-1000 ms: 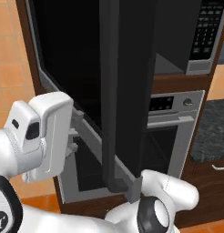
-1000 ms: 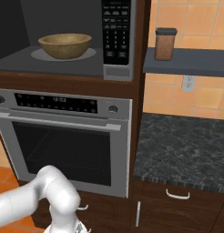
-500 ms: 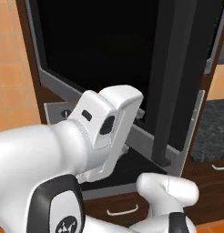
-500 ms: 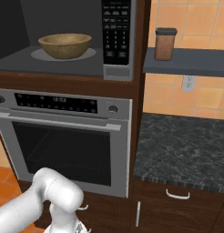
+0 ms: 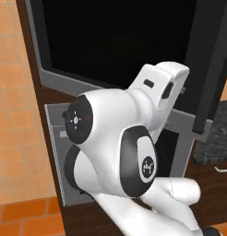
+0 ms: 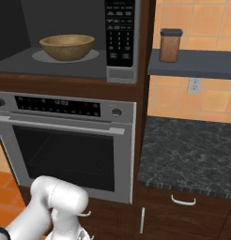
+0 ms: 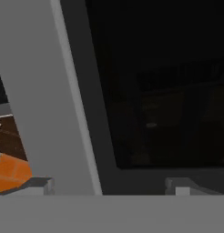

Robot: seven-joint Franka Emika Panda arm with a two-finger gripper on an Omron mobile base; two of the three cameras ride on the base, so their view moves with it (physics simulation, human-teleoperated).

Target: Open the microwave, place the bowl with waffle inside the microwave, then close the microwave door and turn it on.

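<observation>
Microwave (image 6: 65, 42) stands open above the oven (image 6: 65, 140). Its door (image 5: 120, 41) swings out wide. The bowl (image 6: 67, 47) sits inside, at 10 o'clock. Push the door slowly and flat till it shuts. I cannot tell how wide the tool is.

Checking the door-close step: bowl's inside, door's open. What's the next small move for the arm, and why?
Probably push the microwave door further toward shut. The bowl already sits in the open microwave cavity, and the door stands swung out across the left base view. In the hand view the door's grey frame and dark glass are right up against the camera, so the hand seems placed to press on it.
</observation>
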